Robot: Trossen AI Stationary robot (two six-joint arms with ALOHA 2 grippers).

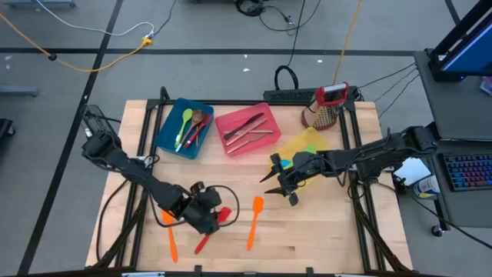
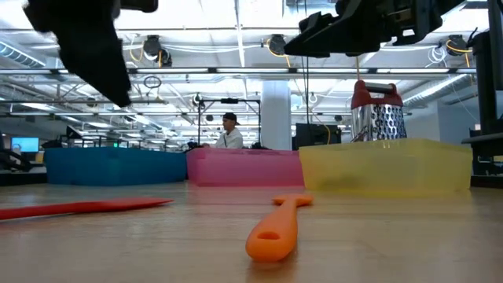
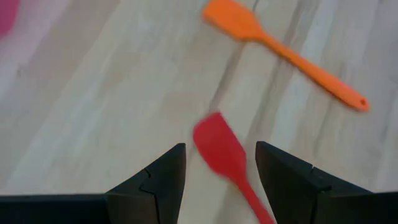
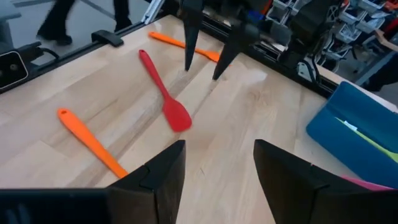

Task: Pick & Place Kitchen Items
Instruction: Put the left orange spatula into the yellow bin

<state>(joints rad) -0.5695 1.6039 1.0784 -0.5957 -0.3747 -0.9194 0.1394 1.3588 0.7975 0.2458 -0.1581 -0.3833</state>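
Right hand: fingers spread, nothing between them, above the wooden table. Red spatula lies flat ahead; an orange spatula lies near it, apart. Second orange utensil farther off, partly behind the left hand, whose fingers point down. Blue bin at table's edge.

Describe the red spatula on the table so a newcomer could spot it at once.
Start at the wooden table and go to its near edge, under the left gripper. The red spatula lies flat there, blade toward the open gripper. An orange spatula and another orange utensil flank it; it is the only loose red one.
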